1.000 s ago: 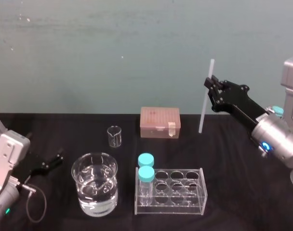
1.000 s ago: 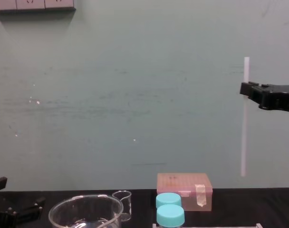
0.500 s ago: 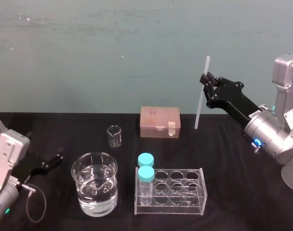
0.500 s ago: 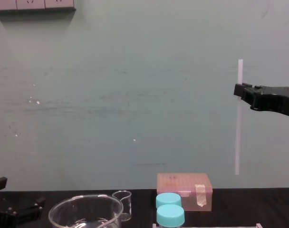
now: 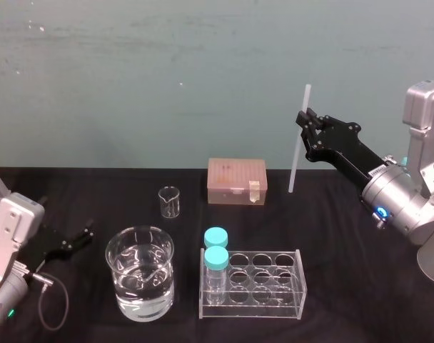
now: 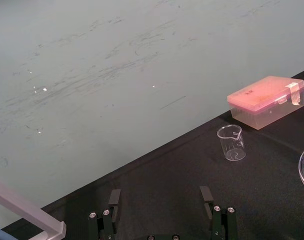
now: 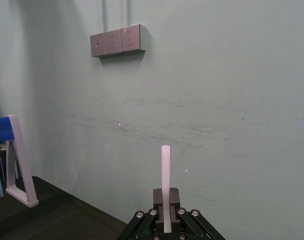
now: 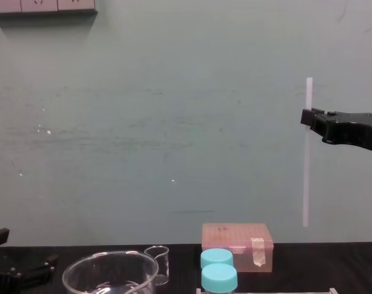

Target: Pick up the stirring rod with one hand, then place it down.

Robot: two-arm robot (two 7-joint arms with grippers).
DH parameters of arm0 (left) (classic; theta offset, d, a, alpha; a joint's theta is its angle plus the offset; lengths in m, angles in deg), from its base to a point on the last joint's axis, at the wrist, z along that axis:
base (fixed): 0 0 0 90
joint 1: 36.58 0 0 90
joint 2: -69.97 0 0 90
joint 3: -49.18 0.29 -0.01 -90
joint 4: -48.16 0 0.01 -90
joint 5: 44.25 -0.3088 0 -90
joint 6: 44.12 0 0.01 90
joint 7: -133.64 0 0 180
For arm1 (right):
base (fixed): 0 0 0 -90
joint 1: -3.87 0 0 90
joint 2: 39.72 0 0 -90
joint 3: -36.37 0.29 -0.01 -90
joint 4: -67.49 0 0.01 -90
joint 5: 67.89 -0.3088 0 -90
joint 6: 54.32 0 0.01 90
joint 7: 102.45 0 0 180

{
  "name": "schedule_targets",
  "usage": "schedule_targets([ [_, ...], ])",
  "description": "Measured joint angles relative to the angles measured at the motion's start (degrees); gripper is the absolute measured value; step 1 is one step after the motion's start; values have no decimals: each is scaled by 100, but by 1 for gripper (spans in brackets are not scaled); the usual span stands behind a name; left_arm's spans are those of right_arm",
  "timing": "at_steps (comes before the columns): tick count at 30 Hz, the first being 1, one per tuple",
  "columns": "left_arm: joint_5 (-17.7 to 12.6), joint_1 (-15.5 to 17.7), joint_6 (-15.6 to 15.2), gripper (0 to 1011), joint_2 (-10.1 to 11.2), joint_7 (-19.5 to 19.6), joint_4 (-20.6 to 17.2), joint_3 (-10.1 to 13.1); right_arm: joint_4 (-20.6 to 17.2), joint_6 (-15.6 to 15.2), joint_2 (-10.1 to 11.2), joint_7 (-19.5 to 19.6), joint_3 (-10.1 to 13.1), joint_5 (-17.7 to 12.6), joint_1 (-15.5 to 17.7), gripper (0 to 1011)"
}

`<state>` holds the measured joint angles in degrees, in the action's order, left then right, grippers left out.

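Observation:
The stirring rod (image 5: 298, 139) is a thin white rod held nearly upright in the air at the right, its lower end above the black table to the right of the pink box. My right gripper (image 5: 304, 119) is shut on the rod's upper part; in the chest view the stirring rod (image 8: 307, 165) hangs below the right gripper (image 8: 307, 116), and in the right wrist view the stirring rod (image 7: 165, 170) stands up between the right gripper's (image 7: 166, 206) black jaws. My left gripper (image 5: 83, 236) rests open at the table's left, also seen as the left gripper (image 6: 162, 197) in its wrist view.
A large beaker of water (image 5: 140, 282) stands front left, a small empty beaker (image 5: 170, 202) behind it. A clear tube rack (image 5: 253, 284) holds two blue-capped jars (image 5: 216, 246). The pink box (image 5: 236, 181) sits at the table's back.
The right gripper carried the rod a little to the left and slightly nearer the pink box, then came almost to rest. The left arm has not moved.

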<state>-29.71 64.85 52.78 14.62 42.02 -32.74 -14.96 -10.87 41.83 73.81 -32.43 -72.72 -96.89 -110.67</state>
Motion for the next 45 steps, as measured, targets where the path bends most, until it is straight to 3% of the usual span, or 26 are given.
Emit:
schedule_targets([
  [45,0,0,0,1005,0,0,0,0,-8,-7,10,-1,-7,-7,0,75],
])
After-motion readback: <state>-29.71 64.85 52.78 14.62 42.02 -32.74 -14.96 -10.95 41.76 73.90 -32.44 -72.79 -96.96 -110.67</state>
